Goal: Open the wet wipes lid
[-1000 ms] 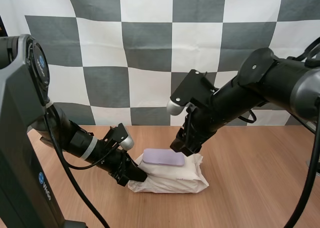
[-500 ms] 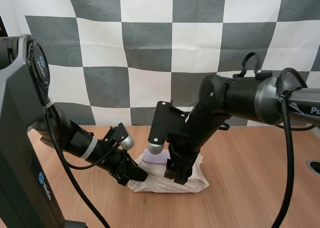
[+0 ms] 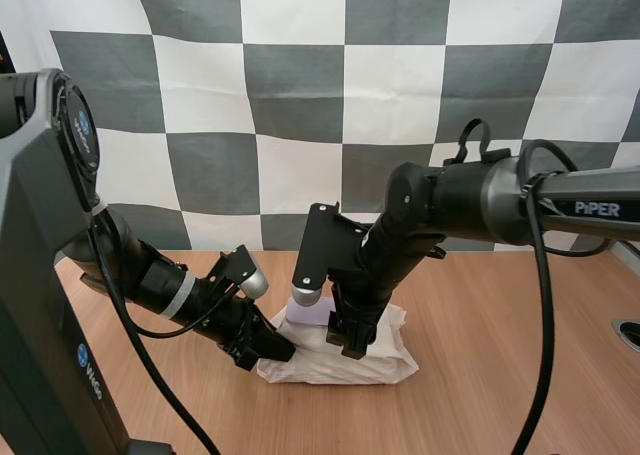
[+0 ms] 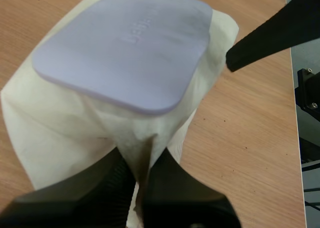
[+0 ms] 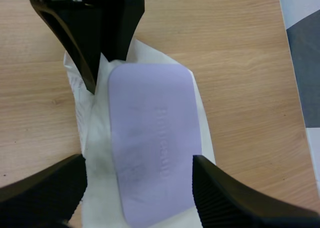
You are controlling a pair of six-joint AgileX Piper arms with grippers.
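One wet wipes pack (image 3: 385,363), one purple lid (image 5: 150,138), two pincers, one worktop (image 3: 500,375). Pack lies flat mid-worktop, lid closed on top of it. Left pincer (image 4: 142,175) pinching the pack's crumpled left end, wrapper squeezed between the tips. Right pincer (image 5: 137,188) spread, one finger either side of the lid; contact cannot be told. High view: right arm covers most of the lid, only its left edge peeks out. Left wrist view gives the whole lid face with embossed lettering; right wrist view gives the finger gap
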